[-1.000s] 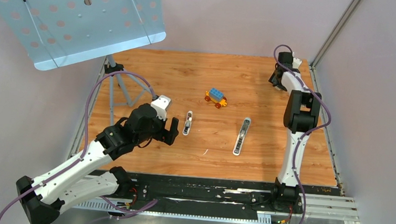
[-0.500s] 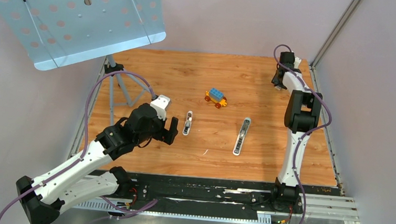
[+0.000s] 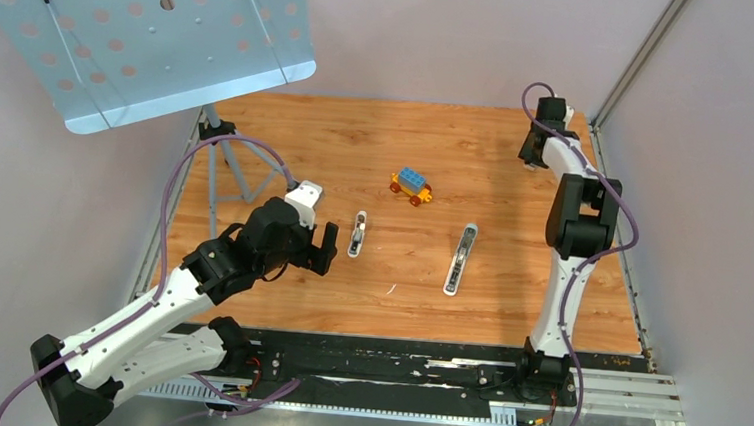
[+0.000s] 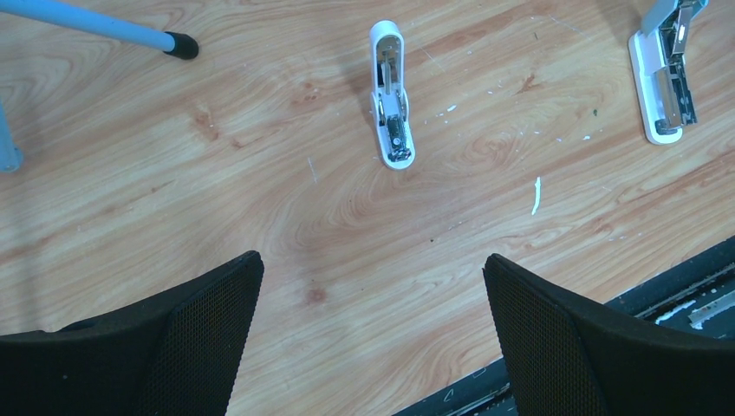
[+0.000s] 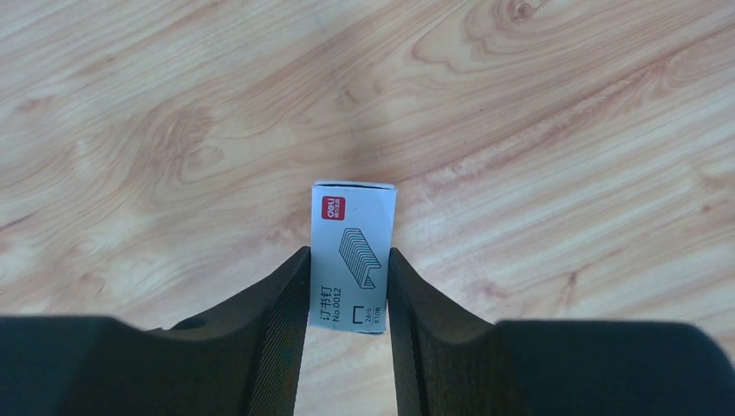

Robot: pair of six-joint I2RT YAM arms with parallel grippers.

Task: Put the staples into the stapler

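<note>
My right gripper (image 5: 348, 251) is shut on a small white printed cardboard box (image 5: 353, 221) at the table's far right corner; both fingers press its sides. From above, that gripper (image 3: 531, 147) hides the box. The staples themselves are not in view. A small white stapler (image 3: 356, 234) lies mid-table with its metal inside showing (image 4: 392, 95). A longer white stapler (image 3: 461, 259) lies opened to its right (image 4: 666, 87). My left gripper (image 3: 324, 248) hovers just left of the small stapler, open and holding nothing (image 4: 373, 260).
A blue and orange toy brick car (image 3: 411, 185) sits behind the staplers. A blue perforated music stand (image 3: 135, 26) overhangs the far left, its tripod leg (image 4: 104, 22) on the wood. A white scrap (image 3: 391, 289) lies near the black front rail (image 3: 373, 358).
The right gripper's fingers have closed in onto the white box, and its wrist has shifted slightly toward the far edge. The left arm has not moved.
</note>
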